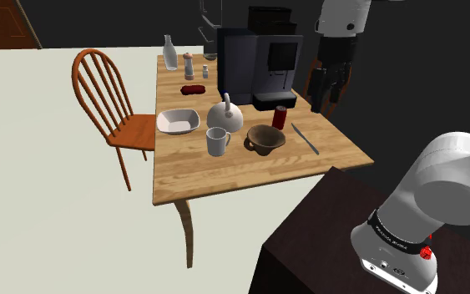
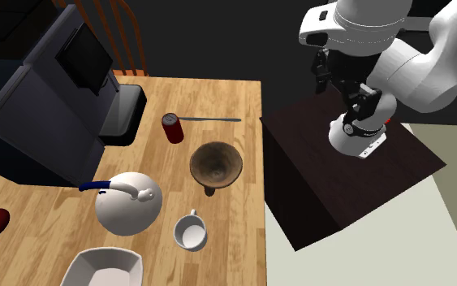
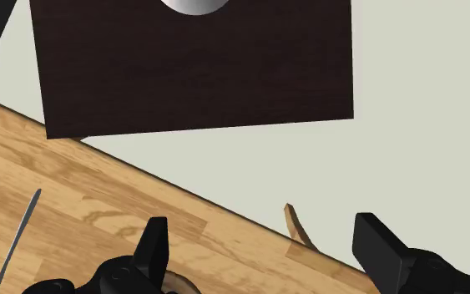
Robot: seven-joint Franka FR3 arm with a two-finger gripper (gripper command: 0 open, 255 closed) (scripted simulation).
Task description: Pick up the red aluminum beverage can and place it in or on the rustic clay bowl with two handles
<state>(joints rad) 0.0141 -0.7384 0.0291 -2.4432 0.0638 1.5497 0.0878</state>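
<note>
Gripper (image 1: 324,102) spread wide, pinching nothing, raised at 2 o'clock from the red can (image 1: 280,118) in the shoulder view, well apart from it. Can upright on the wooden surface (image 1: 224,179), just beside the brown two-handled bowl (image 1: 265,139), at 1 o'clock from it. Knife (image 1: 305,139) flat at 3 o'clock of the bowl, near the surface's edge.

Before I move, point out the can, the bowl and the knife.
can (image 2: 173,130): second exterior view, on its red side.
bowl (image 2: 228,162): second exterior view, on its inner wall.
knife (image 2: 212,120): second exterior view, middle of its length.
</note>
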